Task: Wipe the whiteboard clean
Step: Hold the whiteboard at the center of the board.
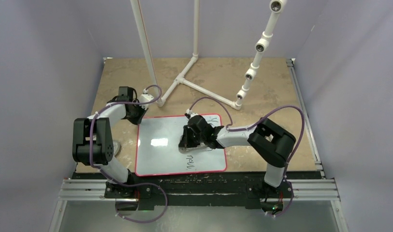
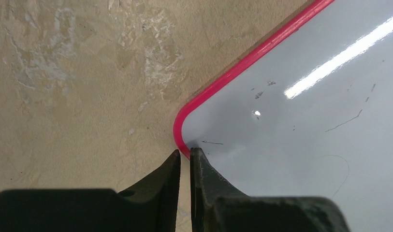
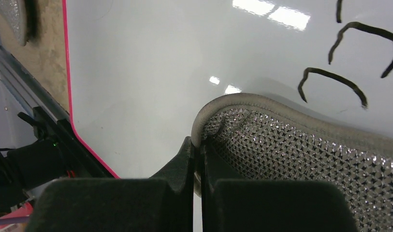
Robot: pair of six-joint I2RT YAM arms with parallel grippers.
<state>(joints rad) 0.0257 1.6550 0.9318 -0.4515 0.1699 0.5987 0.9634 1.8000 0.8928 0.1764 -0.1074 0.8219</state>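
1. Your glossy white rectangular whiteboard (image 1: 158,159), rimmed in thin red with rounded corners, lies flat on the mottled beige, stone-patterned worktop (image 1: 262,82). It sits towards the near edge, between the two arms.
2. Your left hand (image 2: 184,153) is at the board's far-left corner. Its black tapered fingers stand at a narrow slit, one tip on the worktop side of the red rim and the other over the white face. You cannot tell whether they actually pinch the rim.
3. Your right hand (image 3: 196,142) is clamped tight on the edge of a silver, faceted, glittery pad (image 3: 300,159) with a soft grey rolled border. The pad lies curved against the middle of the board.
4. Black marker handwriting (image 3: 363,43) in looping strokes sits just beside the pad. In the top view, more strokes show near the board's front edge.
5. Near the left corner the white surface carries fine dark scratches and specks, with bright streaks of reflected light.
6. A white plastic pipe frame (image 1: 184,79) with round joints stands on the worktop behind the board.
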